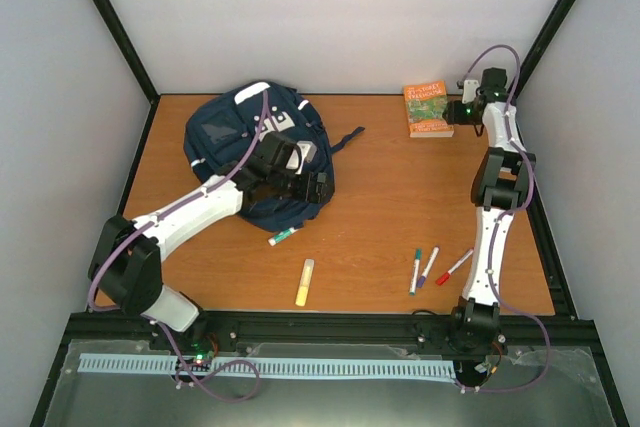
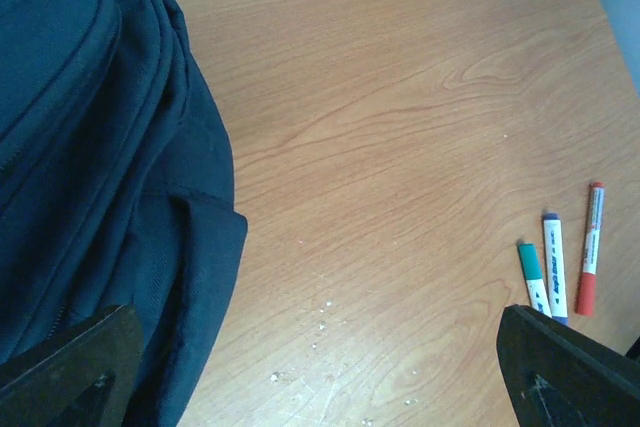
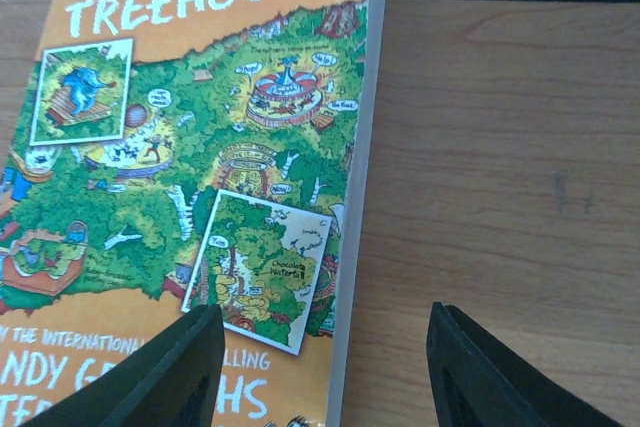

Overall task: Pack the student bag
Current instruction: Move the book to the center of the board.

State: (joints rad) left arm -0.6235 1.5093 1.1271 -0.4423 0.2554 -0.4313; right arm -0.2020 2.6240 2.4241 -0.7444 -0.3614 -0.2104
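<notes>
Top external view: the student bag (image 1: 215, 132) lies near the far left corner of the table (image 1: 380, 197). The left gripper (image 1: 310, 187) hovers over the bag's near right side, its fingers spread wide and holding nothing. Three markers (image 1: 429, 267) lie toward the near edge. At the far right corner the right gripper (image 1: 458, 115), also released, hangs over an orange book (image 1: 428, 110).

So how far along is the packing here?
Done: nothing visible; the student bag lies on the table, its inside unseen. In hand: the right gripper is open over the edge of the book, not gripping; the left gripper is open at the bag's edge, empty. Left: the book, the yellow highlighter, the green marker and the three markers all lie loose on the table.
</notes>
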